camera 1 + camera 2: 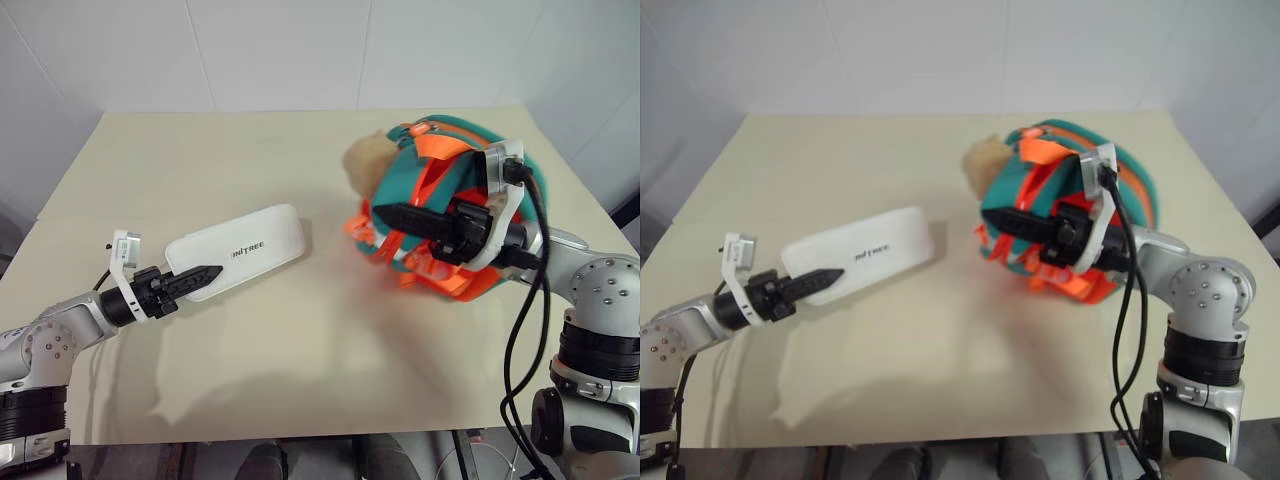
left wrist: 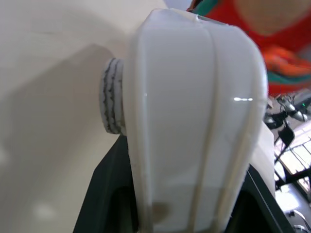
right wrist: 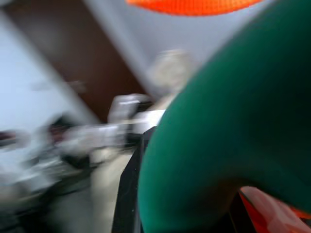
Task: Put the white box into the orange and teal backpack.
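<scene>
- Down in the lower left of the head views, the left gripper (image 1: 205, 274) with its two black fingers is clamped on the near end of the flat white plastic box with rounded corners (image 1: 245, 250).
- From the left wrist camera, the white box (image 2: 194, 116) sits between the two black fingers (image 2: 104, 194), and a small round ridged grey knob (image 2: 112, 103) sticks out of its side.
- Next, the white box lies left of the middle of the head views, over the pale beige table (image 1: 200, 160). It has small dark letters on top. Its far end points toward the backpack but does not touch it.
- Right of the middle is the small round orange and teal cloth backpack (image 1: 425, 190), with orange straps and a tan fuzzy toy (image 1: 365, 160) on its upper left side.
- In front of the backpack, the right gripper (image 1: 385, 216) points toward the left of the frame. Its black fingers are squeezed on a thick teal part of the backpack (image 3: 228, 145), seen close up from the right wrist camera.
- Black cables (image 1: 525, 300) hang from the right arm at the far right.
</scene>
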`<state>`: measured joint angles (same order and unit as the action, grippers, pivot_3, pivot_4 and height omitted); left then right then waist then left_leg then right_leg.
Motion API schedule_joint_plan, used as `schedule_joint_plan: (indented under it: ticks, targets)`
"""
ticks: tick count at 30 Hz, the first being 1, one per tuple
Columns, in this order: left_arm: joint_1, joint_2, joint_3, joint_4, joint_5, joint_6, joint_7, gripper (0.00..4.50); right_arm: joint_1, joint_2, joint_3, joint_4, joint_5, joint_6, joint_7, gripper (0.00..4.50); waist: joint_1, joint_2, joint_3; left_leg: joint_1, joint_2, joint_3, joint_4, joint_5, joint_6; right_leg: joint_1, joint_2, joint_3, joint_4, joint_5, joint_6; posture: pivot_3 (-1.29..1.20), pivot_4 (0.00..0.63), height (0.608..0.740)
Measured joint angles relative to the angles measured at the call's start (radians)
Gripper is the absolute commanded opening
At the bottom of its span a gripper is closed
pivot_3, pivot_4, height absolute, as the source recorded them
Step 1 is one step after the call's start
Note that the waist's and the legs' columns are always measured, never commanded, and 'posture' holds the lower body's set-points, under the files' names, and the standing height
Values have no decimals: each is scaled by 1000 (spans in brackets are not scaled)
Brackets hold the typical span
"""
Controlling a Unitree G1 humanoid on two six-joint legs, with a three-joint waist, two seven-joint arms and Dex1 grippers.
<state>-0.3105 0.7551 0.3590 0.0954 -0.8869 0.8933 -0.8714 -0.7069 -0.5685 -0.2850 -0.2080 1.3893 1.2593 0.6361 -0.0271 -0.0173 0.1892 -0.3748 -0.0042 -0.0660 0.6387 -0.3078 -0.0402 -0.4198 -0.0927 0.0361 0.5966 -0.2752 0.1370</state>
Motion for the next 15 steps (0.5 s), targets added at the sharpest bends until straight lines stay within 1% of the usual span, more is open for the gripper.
schedule_joint_plan:
  ticks: [1,3,5,9,12,15]
  targets:
    - [1,2,2,6,9,-3,0,1313,1,-52,10,-2,114,37,-9,540,3,0,0,-3,0,-1,-1,0,0,-3,-2,-1,0,0,0,0,150,740]
    - [2,7,12,24,22,-14,-3,1313,9,-138,15,-11,264,61,-24,540,8,0,0,-8,-2,-1,0,2,-3,-8,-4,-4,0,0,0,0,150,740]
    - [2,7,21,37,29,-22,-5,1313,43,-230,27,-22,380,74,-39,540,11,0,0,-12,-2,0,3,0,-1,-10,-4,-7,-2,1,1,0,150,740]
    - [12,7,34,37,29,-23,-10,1313,118,-340,57,-22,418,98,-36,540,22,0,0,-13,-2,9,9,-5,5,-10,-5,-8,-3,1,1,0,150,740]
    - [36,3,40,20,28,-24,-11,1313,149,-365,67,-23,404,103,-6,540,23,-1,0,-13,-2,18,11,-6,6,-10,-5,-7,-4,2,3,0,150,740]
    - [70,-29,69,-48,16,-37,-12,1313,192,-369,71,-24,342,97,41,540,26,-1,-1,-13,-1,18,12,-6,7,-10,-5,-6,-3,3,5,0,150,740]
